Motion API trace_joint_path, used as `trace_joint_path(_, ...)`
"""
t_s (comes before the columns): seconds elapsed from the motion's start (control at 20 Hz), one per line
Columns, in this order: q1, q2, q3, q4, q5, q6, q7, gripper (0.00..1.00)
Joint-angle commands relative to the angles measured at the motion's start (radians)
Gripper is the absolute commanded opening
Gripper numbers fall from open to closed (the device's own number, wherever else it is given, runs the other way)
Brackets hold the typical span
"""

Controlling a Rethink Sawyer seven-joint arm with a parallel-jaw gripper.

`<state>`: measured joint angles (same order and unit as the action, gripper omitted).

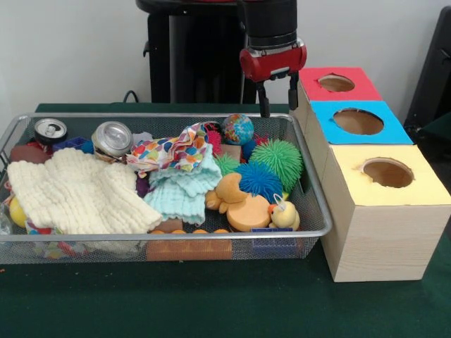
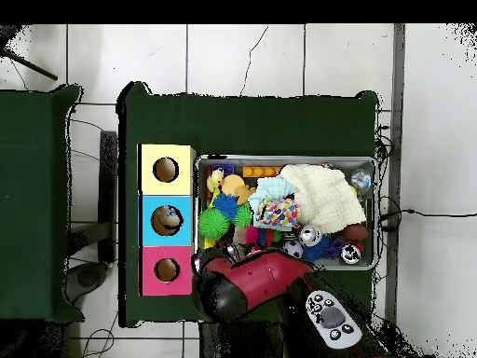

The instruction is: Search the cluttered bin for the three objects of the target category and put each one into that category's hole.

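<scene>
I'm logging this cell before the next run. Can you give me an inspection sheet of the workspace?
Surface: green table, bare in front of the bin.
Job's things: wire bin; red box, blue box and yellow box in a row beside it, one hole each; something lies inside the blue hole in the overhead view.
Clutter: cream cloth, two cans, globe ball, spiky balls, rubber duck.
Gripper: gripper open, empty, above the bin's far corner.
Cables: black cable behind the bin.
Surroundings: tiled floor.

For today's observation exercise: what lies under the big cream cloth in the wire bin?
The cream cloth covers the bin's left part. A yellow ball peeks out at its left edge; anything beneath its middle is hidden.
</scene>
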<state>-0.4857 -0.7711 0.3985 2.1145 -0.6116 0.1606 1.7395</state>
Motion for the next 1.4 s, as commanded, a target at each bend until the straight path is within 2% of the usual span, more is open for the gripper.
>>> trace_joint_path(0.05, 0.000, 0.030, -0.047, -0.045, 0.045, -0.024, 0.156, 1.00)
trace_joint_path(0.25, -0.078, -0.040, 0.023, -0.024, 0.064, 0.080, 0.066, 1.00)
trace_joint_path(0.5, -0.188, -0.084, 0.114, -0.037, 0.075, 0.203, -0.077, 1.00)
trace_joint_path(1.1, -0.323, -0.021, 0.182, -0.086, 0.001, 0.269, -0.157, 1.00)
trace_joint_path(1.4, -0.355, 0.090, 0.182, -0.131, -0.045, 0.251, -0.157, 1.00)
